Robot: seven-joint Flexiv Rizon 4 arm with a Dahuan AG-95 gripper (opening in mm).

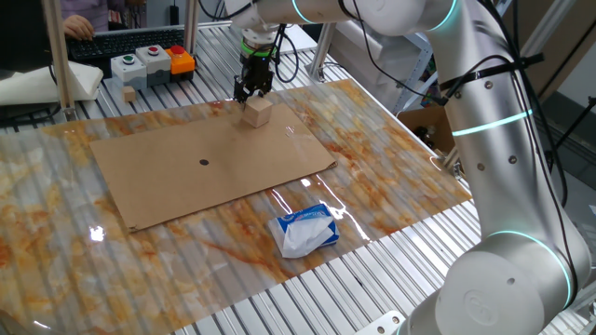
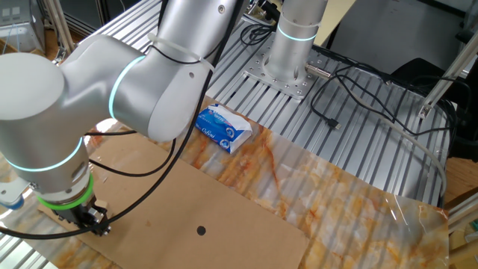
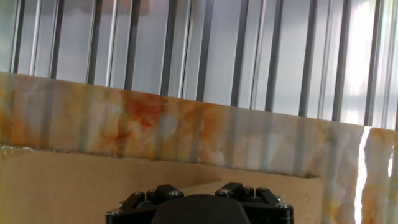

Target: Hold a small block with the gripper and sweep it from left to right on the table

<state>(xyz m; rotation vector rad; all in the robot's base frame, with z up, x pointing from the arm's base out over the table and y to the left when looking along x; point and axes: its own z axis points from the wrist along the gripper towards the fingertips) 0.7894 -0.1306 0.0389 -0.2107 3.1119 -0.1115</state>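
The small block [image 1: 258,113], a pale tan wooden cube, sits at the far edge of the brown cardboard sheet [image 1: 205,163]. My gripper [image 1: 252,94], black with a green ring, hangs straight down just behind the block, its fingertips by the block's far side. Whether the fingers grip the block cannot be made out. In the other fixed view my gripper [image 2: 91,221] is low at the left, and the block is hidden behind it. The hand view shows only the black gripper base [image 3: 199,208], not the fingertips or the block. The table [image 1: 391,158] carries the orange-and-white marbled sheet.
A white-and-blue soft packet [image 1: 304,231] lies on the marbled sheet near the cardboard's front right corner, and also shows in the other fixed view [image 2: 222,128]. A button box [image 1: 140,63] and an orange item [image 1: 182,61] stand at the back. Cables [image 2: 351,119] run over the slats.
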